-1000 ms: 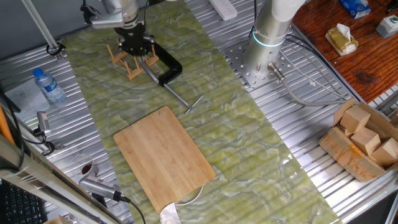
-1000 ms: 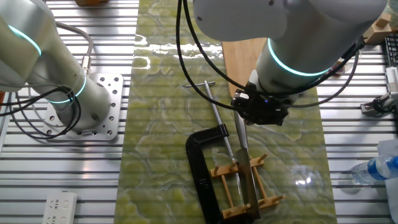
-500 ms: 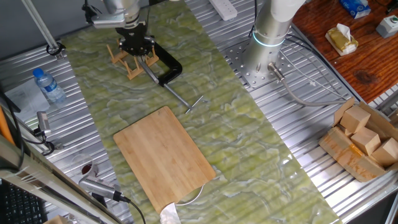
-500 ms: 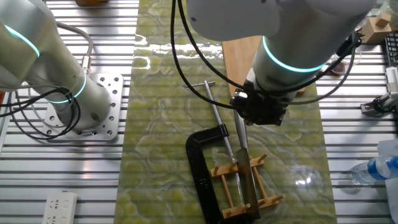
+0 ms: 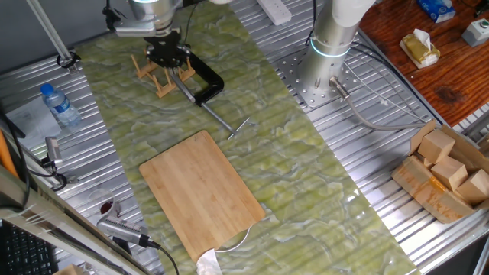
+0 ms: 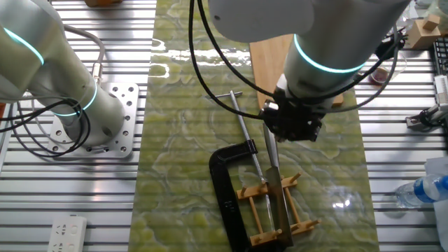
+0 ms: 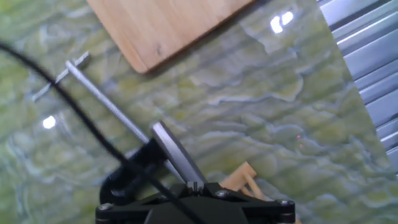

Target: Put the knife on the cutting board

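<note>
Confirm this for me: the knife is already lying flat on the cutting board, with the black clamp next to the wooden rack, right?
Not quite. The knife stands on edge in the wooden rack, not on the cutting board, which lies bare in one fixed view. The black clamp is next to the rack, as the other fixed view shows.

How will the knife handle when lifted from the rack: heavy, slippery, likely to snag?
The knife looks all metal with a broad blade, so probably stiff and blade-heavy. Its smooth handle may slip or pivot in the gripper. It stands on edge between the pegs of the small rack, which might tip or drag along.
</note>
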You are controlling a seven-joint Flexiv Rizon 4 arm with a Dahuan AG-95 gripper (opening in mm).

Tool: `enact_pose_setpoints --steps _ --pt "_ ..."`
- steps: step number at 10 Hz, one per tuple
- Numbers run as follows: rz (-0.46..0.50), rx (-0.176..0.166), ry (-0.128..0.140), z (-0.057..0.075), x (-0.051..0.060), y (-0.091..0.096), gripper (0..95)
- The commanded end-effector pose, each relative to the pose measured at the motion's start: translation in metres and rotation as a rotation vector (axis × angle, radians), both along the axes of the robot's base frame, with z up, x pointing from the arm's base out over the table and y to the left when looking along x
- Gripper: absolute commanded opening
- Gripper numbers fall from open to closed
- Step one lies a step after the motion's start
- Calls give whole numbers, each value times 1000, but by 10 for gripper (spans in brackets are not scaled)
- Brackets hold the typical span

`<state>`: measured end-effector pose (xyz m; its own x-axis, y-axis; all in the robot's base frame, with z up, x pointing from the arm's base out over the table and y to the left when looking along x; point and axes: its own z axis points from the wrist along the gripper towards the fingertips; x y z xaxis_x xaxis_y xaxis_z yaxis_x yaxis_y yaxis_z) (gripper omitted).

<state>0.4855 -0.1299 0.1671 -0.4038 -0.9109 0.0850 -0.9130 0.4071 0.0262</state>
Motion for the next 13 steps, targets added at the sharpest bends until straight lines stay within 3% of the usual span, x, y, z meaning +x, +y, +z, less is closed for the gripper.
enact_pose_setpoints --steps 1,3,4,6,8,11,13 --pt "211 43 7 -2 6 -29 0" --pt "284 56 20 -4 9 -52 0" --pt "306 58 29 -6 9 -61 190" --pt "343 75 46 -9 10 -74 190" --pt "372 88 89 -7 8 -84 190" --pt "461 111 106 -4 6 -91 190" --pt "504 106 116 -6 6 -93 190"
